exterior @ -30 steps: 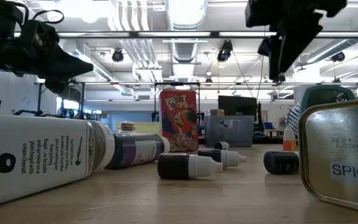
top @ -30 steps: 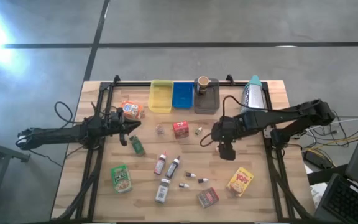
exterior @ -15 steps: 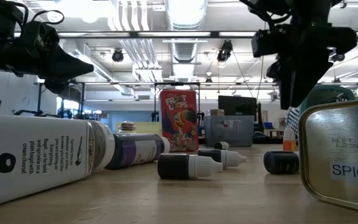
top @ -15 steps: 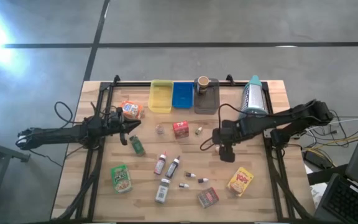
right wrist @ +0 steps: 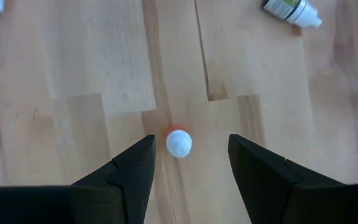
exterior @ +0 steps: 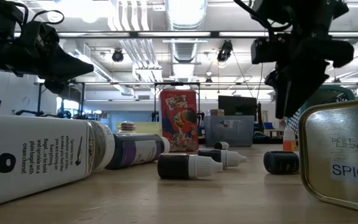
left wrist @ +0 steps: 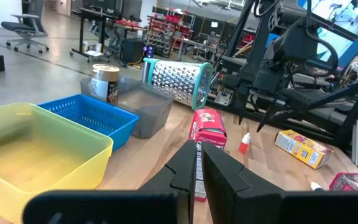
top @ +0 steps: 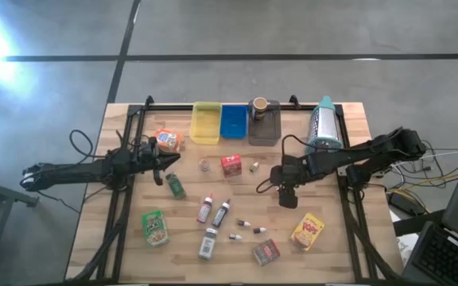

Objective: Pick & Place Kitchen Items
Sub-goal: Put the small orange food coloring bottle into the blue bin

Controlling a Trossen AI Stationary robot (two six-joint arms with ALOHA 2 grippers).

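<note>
A: Where is the right end effector (top: 285,196) sitting?

B: It is hanging over the desk (top: 348,238) right of centre, pointing straight down. Its wrist view is showing the fingers (right wrist: 132,167) spread apart, released, with a tiny white-capped vial (right wrist: 179,142) standing upright between them, untouched on either side.

A: And the left end effector (top: 161,172)?

B: It is resting over the left side of the desk, clenched with nothing in it, near the orange pouch (top: 168,140) and the green bottle (top: 176,187).

A: How are the other kitchen items lying?

B: The red cereal box (top: 230,164) is standing near the middle. Two slim dark bottles (top: 213,210) are lying side by side below it, and a white spice jar (top: 207,242) is lying nearer the front edge. The green pouch (top: 155,227) is lying front left, the yellow snack box (top: 308,231) front right, and a brown cup (top: 258,106) is sitting in the grey tray (top: 265,130), beside the blue tray (top: 232,121) and yellow tray (top: 205,122).
</note>
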